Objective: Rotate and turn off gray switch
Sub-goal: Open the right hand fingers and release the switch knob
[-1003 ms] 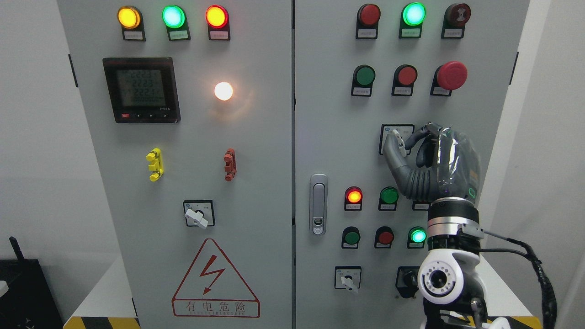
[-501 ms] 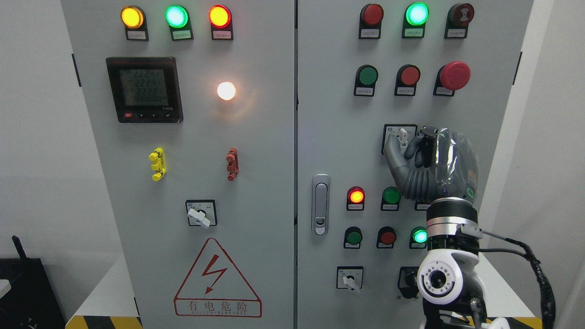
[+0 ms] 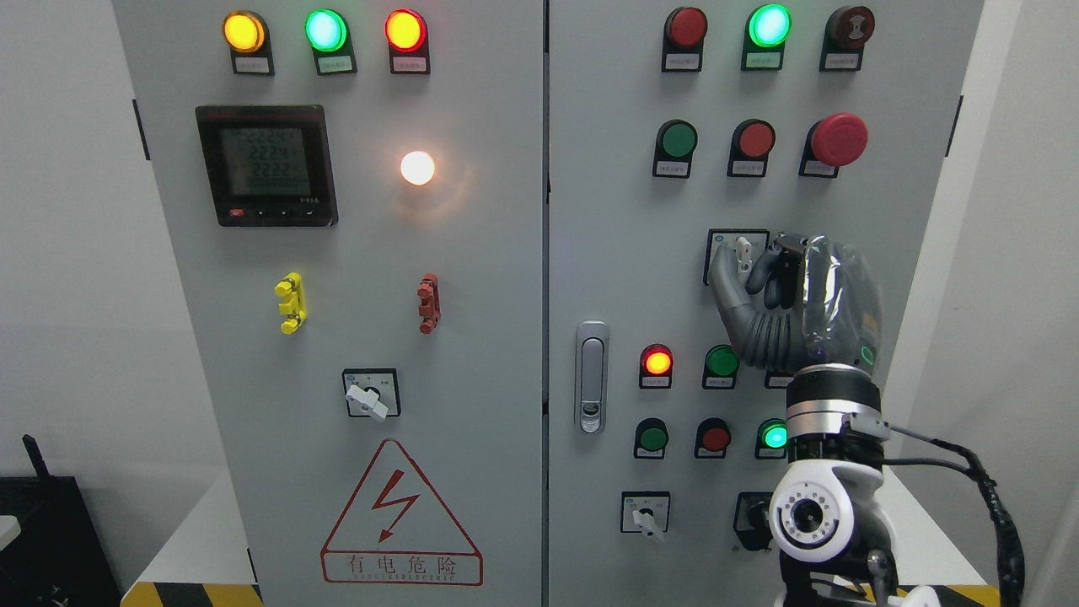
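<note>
The gray rotary switch [image 3: 743, 250] sits on its square plate [image 3: 727, 237] on the right cabinet door, mid-height. Its pale handle stands upright. My right hand [image 3: 743, 263] comes up from the lower right on a white and metal wrist [image 3: 830, 421]. The thumb [image 3: 723, 282] presses the handle's left side and the curled fingers [image 3: 771, 274] close on its right side, so the hand is shut on the switch. The hand hides parts of the plate's lower half. My left arm does not show.
Lit and unlit push buttons [image 3: 722, 361] lie just below the hand, a red mushroom button [image 3: 839, 138] above it. A door latch [image 3: 589, 377] is on the door's left edge. Two more gray switches [image 3: 368, 397] [image 3: 646, 516] lie lower down.
From a second ago, the switch handle has turned from leaning left to upright, with my right hand's fingers already curled on it. Over the last half second nothing moves.
</note>
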